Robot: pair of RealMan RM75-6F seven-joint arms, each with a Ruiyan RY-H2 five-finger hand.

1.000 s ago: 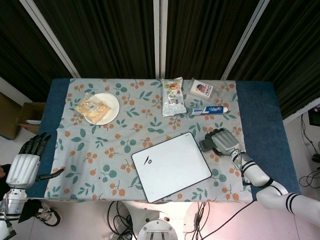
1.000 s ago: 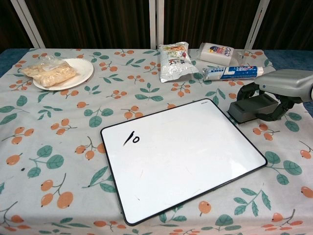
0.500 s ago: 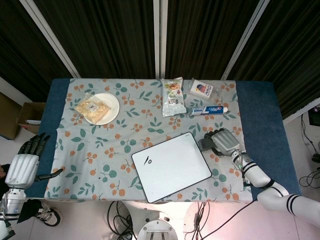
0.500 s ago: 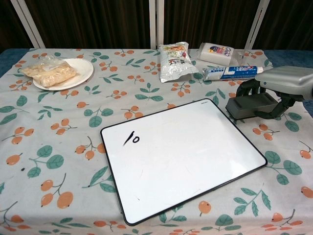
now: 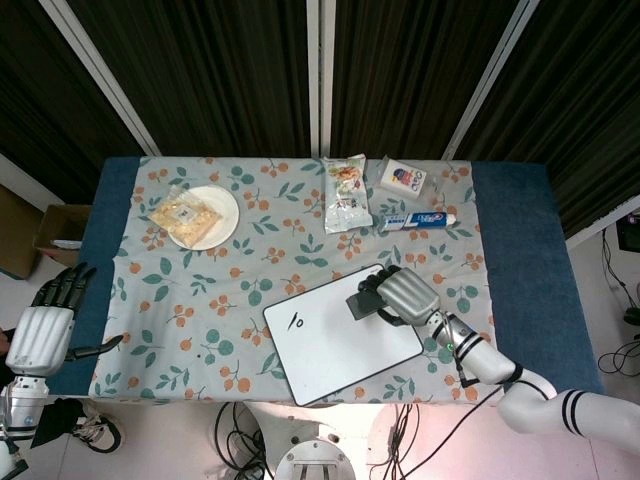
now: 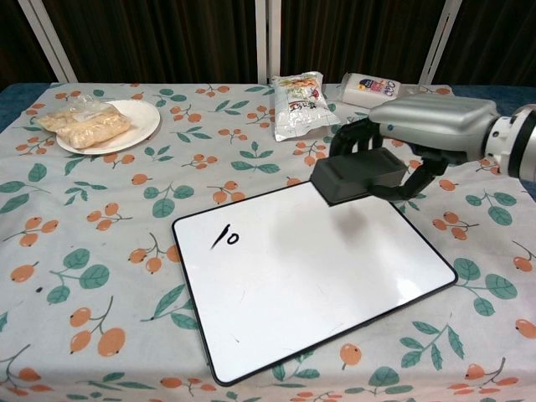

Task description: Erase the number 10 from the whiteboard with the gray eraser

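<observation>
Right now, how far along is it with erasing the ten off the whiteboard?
Done: the right hand has picked up the gray eraser and holds it above the whiteboard, near its far right edge. In hand: carrying it over the board. Left: the number 10 is fully intact, none wiped yet. The left hand hangs off the table, holding nothing.

Overhead head view; low frontal chest view

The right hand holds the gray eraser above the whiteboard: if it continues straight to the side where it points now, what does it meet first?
Probably the plate with the bag. The right hand carries the gray eraser over the whiteboard, pointing past the writing, toward the far left; bare board and tablecloth lie between. Its height above the board is unclear.
</observation>
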